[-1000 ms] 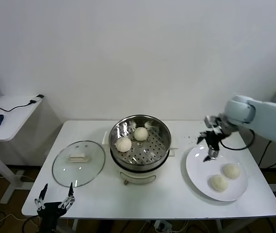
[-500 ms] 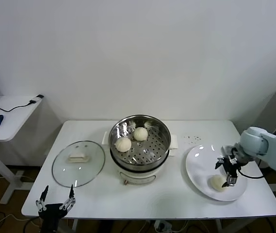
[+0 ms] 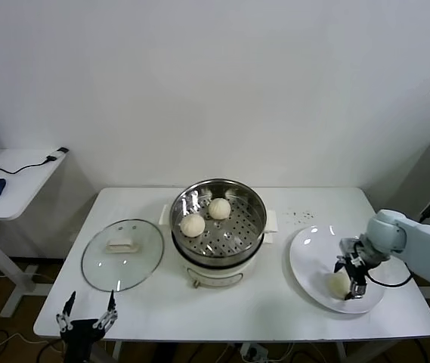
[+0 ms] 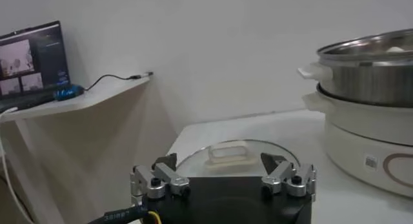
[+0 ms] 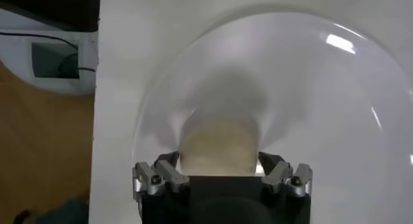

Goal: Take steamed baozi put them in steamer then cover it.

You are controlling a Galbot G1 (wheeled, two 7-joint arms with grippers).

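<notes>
Landmark: the steamer point(image 3: 218, 221), centre of the white table point(image 3: 275, 310); all places are given from it.
Steamer contents: two steamed baozi point(image 3: 193, 224) point(image 3: 219, 208) lie on the perforated floor, side by side but apart.
Plate: a white plate point(image 3: 309, 253) on the steamer's right, well apart, carries one visible bun point(image 3: 338, 283) at its near part; a fourth bun cannot be made out.
Right gripper: point(image 3: 353, 281) lowered onto that bun; the right wrist view shows the bun point(image 5: 218, 146) between the fingers point(image 5: 161, 175), which straddle it. Whether they already pinch it cannot be told.
Left gripper: point(image 3: 86, 314) parked at the table's near edge, left of the steamer, claw spread, holding nothing.
Cover: point(image 3: 122, 254) flat on the table just left of the steamer, handle point(image 3: 122, 244) up.
Stage (judged): third bun being taken; covering not begun.
Risks (judged): a hard squeeze may dent the soft dough; a shallow or off-centre hold may drop it over the table; dough sticking to the plate may drag it.
</notes>
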